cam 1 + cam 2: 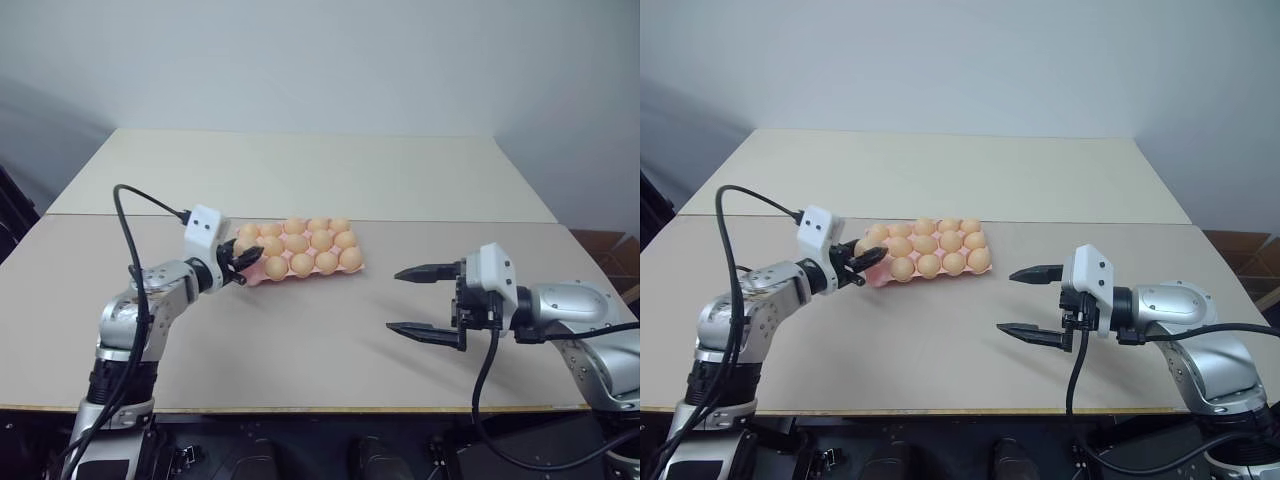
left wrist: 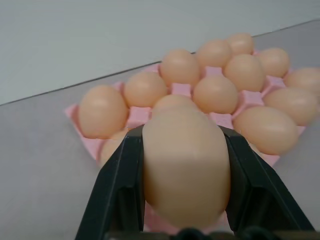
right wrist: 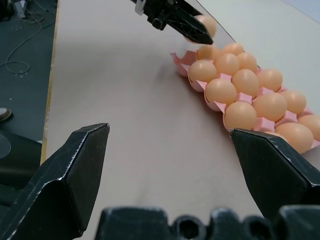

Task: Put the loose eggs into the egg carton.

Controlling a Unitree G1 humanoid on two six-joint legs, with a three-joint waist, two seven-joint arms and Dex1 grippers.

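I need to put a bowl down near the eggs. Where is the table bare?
Bare: the table between the carton and the open right gripper, and the far half behind the carton. Crowded: the carton's left end, where the left gripper holds an egg.

Egg carton (image 1: pixel 352 268) sitting on table (image 1: pixel 300 340), eggs filling its cups. My left gripper (image 1: pixel 243 262) holding egg (image 2: pixel 186 167) at carton's left end. My right gripper (image 1: pixel 425 302) hovering right of carton, well apart.
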